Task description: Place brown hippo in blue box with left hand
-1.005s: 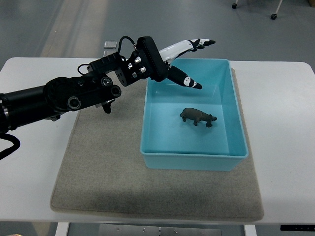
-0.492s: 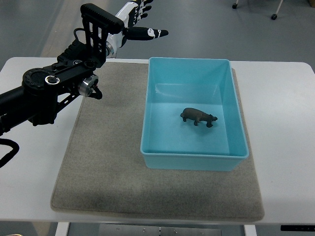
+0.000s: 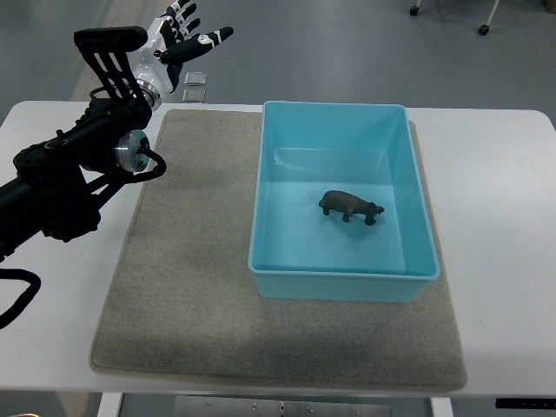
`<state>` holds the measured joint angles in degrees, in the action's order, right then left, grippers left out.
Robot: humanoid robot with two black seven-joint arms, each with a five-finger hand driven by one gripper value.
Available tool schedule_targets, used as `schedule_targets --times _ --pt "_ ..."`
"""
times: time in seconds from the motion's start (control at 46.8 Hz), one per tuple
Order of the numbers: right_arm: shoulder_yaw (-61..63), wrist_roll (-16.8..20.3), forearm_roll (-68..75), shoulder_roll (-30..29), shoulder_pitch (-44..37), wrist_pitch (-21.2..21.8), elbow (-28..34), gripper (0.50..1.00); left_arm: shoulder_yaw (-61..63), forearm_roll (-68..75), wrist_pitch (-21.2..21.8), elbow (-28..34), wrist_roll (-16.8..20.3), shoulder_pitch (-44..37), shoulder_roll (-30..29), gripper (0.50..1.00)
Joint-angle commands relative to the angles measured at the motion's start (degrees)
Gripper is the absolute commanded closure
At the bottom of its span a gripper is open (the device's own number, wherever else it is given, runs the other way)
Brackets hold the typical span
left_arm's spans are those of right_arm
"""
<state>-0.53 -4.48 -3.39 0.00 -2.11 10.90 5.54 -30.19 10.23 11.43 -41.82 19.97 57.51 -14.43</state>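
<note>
White table point(image 3: 504, 200) carries a grey mat point(image 3: 182, 295) and the blue box point(image 3: 344, 287), with the brown hippo point(image 3: 349, 206) standing inside. Left hand point(image 3: 178, 36) hovers beyond the table's far-left corner, fingers spread, empty; its forearm is cut off at the frame edge.

A mat point(image 3: 191, 304) lies on the worktop point(image 3: 504, 217). The box point(image 3: 343, 282) sits on the right part of the mat. The hippo point(image 3: 349, 207) stands inside the box, near its middle. The left hand point(image 3: 178, 35) is far off to the left, past the worktop's back edge.

No legible text or labels anywhere.
</note>
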Motion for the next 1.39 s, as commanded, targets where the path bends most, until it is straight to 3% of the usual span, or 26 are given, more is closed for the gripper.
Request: schedule_targets --times 0.0,0.171,0.278,0.62,1.368 --pt "0.00 0.00 -0.04 0.00 0.00 0.00 0.00 0.564 -0.13 -0.03 -4.21 2.53 -0.28 -0.38 -0.07 0.506" --pt "0.00 0.00 -0.04 0.00 0.00 0.00 0.00 0.564 -0.74 -0.65 -12.65 9.03 -1.78 -0.91 0.02 0.506" --pt "0.00 0.00 -0.04 0.00 0.00 0.00 0.00 0.564 -1.79 -1.18 -15.38 11.67 -1.78 -1.61 0.10 0.506" --pt "0.00 0.00 -0.04 0.00 0.00 0.00 0.00 0.564 -4.79 -6.18 -15.65 15.72 -1.78 -2.14 0.72 0.506" --pt "0.00 0.00 0.05 0.00 0.00 0.00 0.00 0.564 -6.98 -7.07 -15.91 15.72 -1.42 -4.52 0.72 0.504"
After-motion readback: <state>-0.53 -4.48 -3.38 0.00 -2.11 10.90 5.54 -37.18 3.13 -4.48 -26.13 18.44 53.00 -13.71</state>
